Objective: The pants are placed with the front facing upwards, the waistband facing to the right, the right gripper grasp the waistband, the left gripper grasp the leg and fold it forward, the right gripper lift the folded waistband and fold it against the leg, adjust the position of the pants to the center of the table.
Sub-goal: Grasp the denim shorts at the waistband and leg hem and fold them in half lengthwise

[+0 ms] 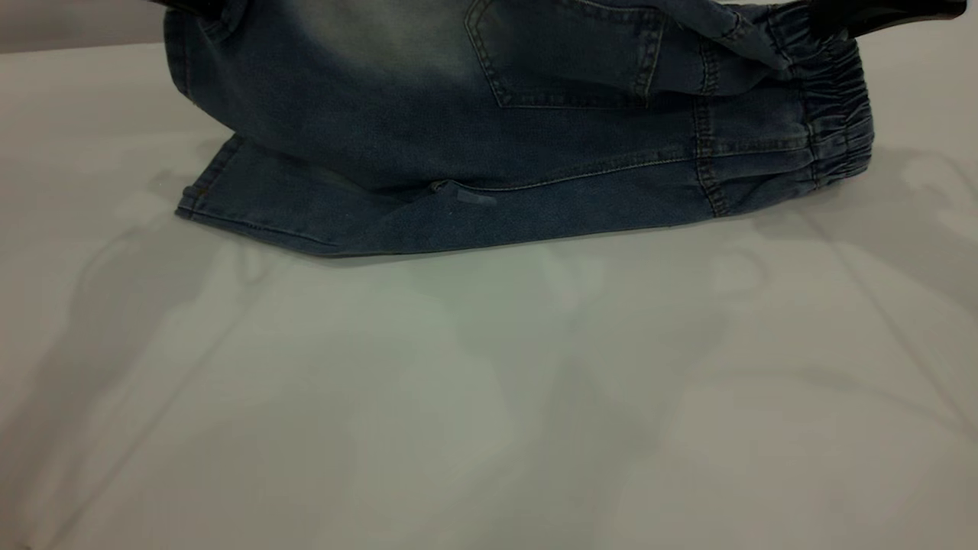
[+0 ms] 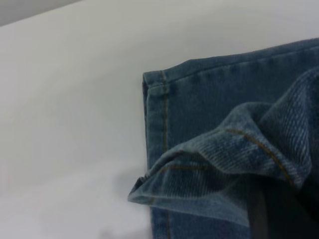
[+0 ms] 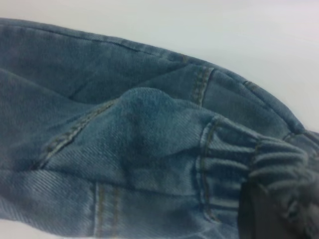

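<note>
White table [image 1: 489, 397], pants [image 1: 489, 153] between grippers

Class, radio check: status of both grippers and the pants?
Left gripper pinching leg hem. Right gripper clamped on waistband. Pants lifted mid-fold, lower edge on table.

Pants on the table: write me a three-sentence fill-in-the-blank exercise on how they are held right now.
1. The right gripper holds the pants at the ____.
2. The left gripper holds them at the ____ end.
3. The lower fold of the pants rests on the white ____.

Missing words: waistband; leg; table.
</note>
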{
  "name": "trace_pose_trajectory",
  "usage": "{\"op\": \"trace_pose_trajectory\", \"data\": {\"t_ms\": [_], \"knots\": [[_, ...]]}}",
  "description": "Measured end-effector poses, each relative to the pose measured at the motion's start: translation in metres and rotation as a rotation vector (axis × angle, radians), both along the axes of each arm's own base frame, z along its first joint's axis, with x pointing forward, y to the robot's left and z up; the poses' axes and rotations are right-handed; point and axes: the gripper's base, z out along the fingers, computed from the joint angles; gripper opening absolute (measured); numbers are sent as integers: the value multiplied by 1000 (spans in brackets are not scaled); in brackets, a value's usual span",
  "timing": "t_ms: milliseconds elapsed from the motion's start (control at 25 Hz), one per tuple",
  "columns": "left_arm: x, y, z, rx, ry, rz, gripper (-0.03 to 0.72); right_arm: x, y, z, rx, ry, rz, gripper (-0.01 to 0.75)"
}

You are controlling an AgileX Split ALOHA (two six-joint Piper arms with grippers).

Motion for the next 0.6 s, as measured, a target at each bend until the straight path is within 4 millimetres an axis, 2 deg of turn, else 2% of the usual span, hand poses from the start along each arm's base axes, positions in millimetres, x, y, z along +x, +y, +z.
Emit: {"op": "trace_pose_trajectory", "data": {"t_ms": [320,440,600], "knots": [[-1,-1,-1,-23,16,17,42,0,0,0,3,-2,-12,419],[-3,-2,-2,-66,55,49,42,1,-1,0,-1,-5,-18,490],[-5,-2,-3,-98,88,82,43,1,-1,0,-2,-6,-21,515]]}}
